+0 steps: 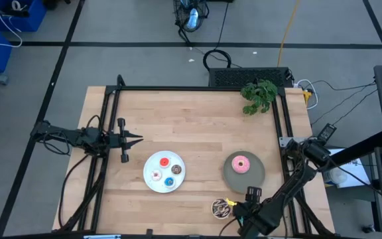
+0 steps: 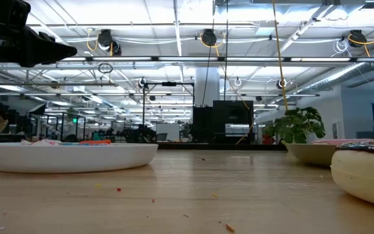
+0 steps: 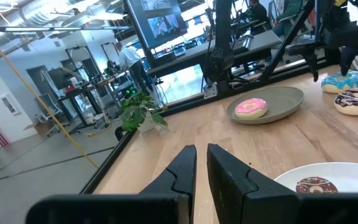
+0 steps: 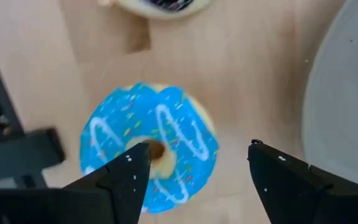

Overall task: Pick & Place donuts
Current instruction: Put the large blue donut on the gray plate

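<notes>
A blue-iced donut (image 4: 148, 149) lies flat on the wood table, next to the chocolate sprinkled donut (image 1: 221, 208) near the front edge. My right gripper (image 4: 194, 165) points down over it, open; one finger (image 4: 129, 171) shows over the donut's hole, the other (image 4: 278, 177) beyond its rim. The arm hides this donut in the high view. A pink-iced donut (image 1: 241, 164) lies on the grey plate (image 1: 254, 178). Several tiny donuts lie on the white plate (image 1: 152, 185). My left gripper (image 1: 134, 139) waits shut at the table's left side. My right gripper stands open over the blue-iced donut, pointing down. I cannot tell whether its fingers touch the donut, which lies flat on the table.
A small green plant (image 1: 258, 94) stands at the table's far right. A black frame (image 1: 197, 88) runs round the table's edges. Bare wood lies between the white plate and the far edge.
</notes>
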You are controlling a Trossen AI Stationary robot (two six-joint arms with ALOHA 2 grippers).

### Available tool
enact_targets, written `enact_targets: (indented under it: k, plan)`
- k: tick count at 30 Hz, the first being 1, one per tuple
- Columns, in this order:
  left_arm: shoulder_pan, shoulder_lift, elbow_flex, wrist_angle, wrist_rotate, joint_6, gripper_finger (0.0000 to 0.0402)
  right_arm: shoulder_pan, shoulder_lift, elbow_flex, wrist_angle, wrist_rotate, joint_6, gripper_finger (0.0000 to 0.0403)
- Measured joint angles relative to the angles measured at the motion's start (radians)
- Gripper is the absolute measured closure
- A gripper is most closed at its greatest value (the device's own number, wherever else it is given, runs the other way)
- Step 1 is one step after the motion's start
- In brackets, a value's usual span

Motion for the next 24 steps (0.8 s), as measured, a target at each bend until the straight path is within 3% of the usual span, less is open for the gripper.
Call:
enact_targets:
  k: [9, 24]
  plan:
    - [0.000, 0.000, 0.000, -0.001, 0.000, 0.000, 0.0355, -0.048, 0.000, -0.056, 0.071, -0.129, -0.024, 0.0152]
    - [0.000, 0.000, 0.000, -0.001, 0.000, 0.000, 0.0355, -0.032, -0.001, -0.141, 0.180, -0.148, -0.048, 0.0174]
